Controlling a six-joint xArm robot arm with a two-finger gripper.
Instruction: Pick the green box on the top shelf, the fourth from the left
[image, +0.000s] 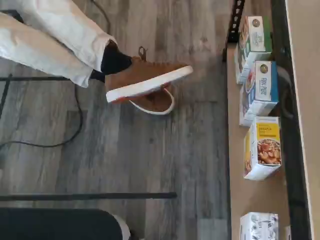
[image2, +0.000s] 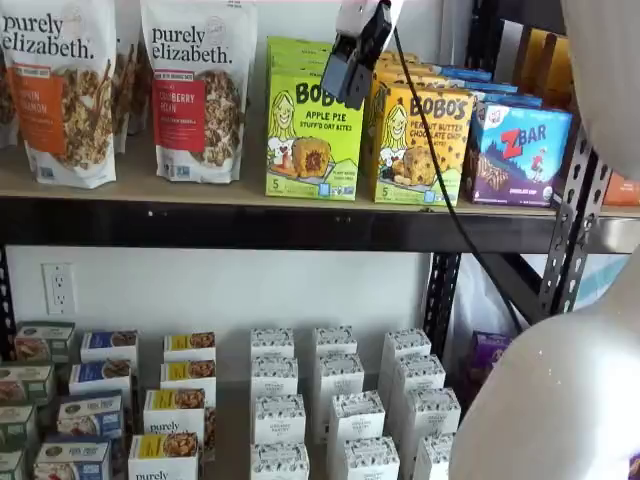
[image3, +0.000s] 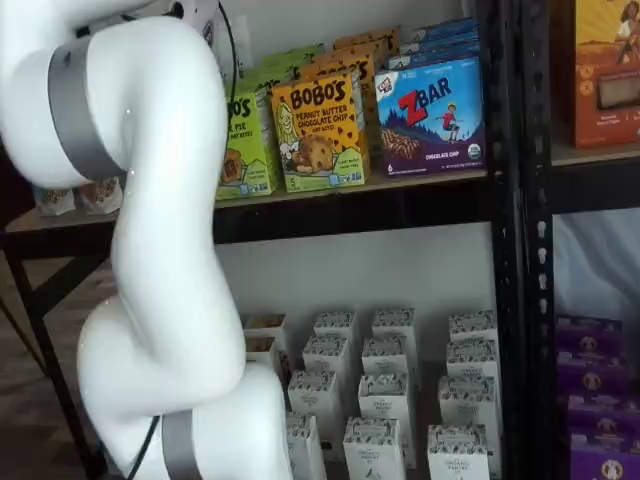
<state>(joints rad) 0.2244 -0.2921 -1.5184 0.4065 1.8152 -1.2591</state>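
Your green box (image2: 313, 135) stands on the top shelf (image2: 250, 222), just beside the yellow box (image2: 418, 145); the gripper (image2: 345, 72) hangs above it; open or closed, you cannot tell; come down straight, grab only green.

Lime-green box (image2: 313, 135), tan shelf (image2: 150, 185)

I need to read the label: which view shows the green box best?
A shelf view shows the green box front-on, unblocked. The other shelf view shows only its edge behind the arm. The wrist view misses it.
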